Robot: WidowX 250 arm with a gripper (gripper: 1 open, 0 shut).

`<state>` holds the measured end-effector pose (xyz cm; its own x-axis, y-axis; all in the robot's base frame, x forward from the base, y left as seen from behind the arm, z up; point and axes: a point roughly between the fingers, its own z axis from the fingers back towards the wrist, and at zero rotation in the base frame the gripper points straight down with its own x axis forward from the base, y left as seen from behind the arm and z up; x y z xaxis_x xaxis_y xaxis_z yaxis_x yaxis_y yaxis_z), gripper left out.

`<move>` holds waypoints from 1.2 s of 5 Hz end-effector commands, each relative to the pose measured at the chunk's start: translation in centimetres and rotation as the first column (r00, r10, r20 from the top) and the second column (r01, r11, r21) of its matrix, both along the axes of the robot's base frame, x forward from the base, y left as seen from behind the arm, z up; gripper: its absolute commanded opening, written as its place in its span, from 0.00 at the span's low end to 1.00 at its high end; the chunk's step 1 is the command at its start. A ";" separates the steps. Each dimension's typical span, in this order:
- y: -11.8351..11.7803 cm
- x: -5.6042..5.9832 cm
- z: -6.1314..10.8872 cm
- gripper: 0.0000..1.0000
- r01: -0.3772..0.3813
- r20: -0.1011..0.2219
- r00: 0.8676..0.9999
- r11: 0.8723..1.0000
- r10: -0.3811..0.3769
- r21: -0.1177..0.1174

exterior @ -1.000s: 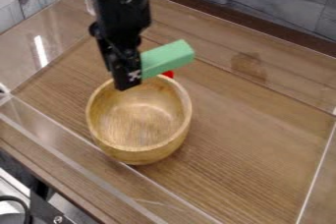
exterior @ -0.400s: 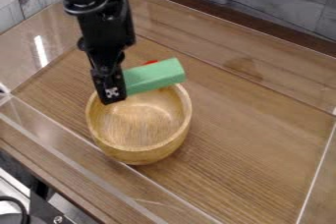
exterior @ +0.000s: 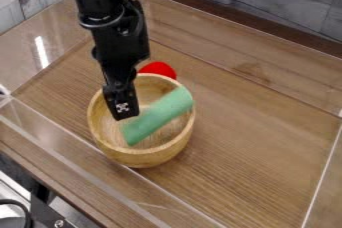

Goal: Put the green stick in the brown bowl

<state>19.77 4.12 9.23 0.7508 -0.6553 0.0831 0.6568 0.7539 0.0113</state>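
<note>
One gripper (exterior: 123,100) hangs over the brown bowl (exterior: 107,132), fingers apart and clamped on nothing. Just right of the fingertips, the green stick (exterior: 158,115) lies tilted inside the bowl. Behind sits a small red object (exterior: 159,71).

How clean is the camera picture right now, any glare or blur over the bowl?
Camera view: soft, low resolution, even indoor light. Pale reflections streak the clear enclosure wall along the left and front edges, none over the brown bowl. The green stick lying in the bowl reads clearly, edges slightly smeared. The gripper is dark with little detail. The small red object behind the bowl is partly hidden.
</note>
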 end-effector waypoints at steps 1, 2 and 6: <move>0.8 1.8 1.8 1.00 -0.037 0.051 0.998 0.999 0.036 0.009; 0.0 2.9 3.3 1.00 -0.100 0.068 0.993 0.995 0.099 0.008; -2.2 7.2 3.6 0.00 -0.230 0.094 0.969 0.973 0.228 0.006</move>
<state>25.86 1.73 11.34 0.8766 -0.4708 0.0991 0.4688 0.8822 0.0440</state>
